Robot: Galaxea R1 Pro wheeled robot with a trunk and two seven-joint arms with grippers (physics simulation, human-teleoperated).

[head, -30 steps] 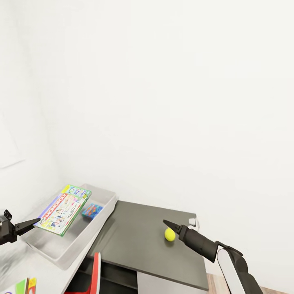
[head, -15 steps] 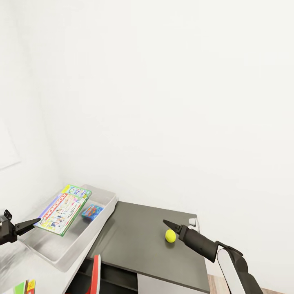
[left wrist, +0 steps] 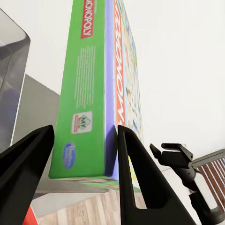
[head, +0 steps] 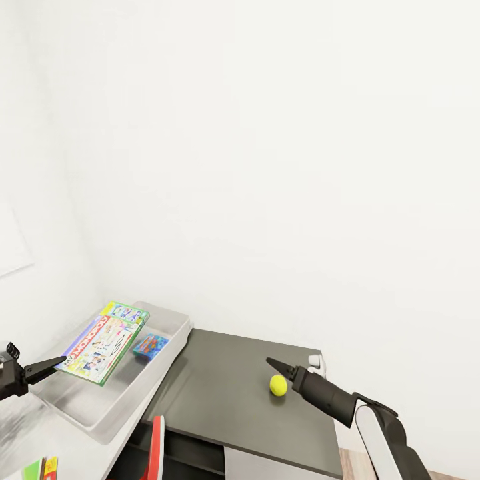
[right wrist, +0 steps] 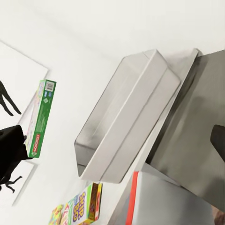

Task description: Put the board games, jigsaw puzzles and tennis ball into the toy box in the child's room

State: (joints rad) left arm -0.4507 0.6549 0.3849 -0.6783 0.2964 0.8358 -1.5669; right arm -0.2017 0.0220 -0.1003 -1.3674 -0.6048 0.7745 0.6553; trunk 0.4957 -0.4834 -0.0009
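Note:
My left gripper is shut on the edge of the Monopoly board game, holding it tilted above the light grey toy box. The left wrist view shows the box's green side clamped between both fingers. A small, mostly blue jigsaw puzzle lies inside the toy box at its far end. The tennis ball rests on the lower dark grey section of the table. My right gripper is held high above the table, well away from the ball, open and empty.
A Skip-Bo board game lies on the white tabletop near the toy box's near end. A red upright edge stands below the table's front. A small white object sits behind the ball. White walls close off the back and left.
The head view has shifted slightly. Both grippers, the Monopoly box and the ball keep their places.

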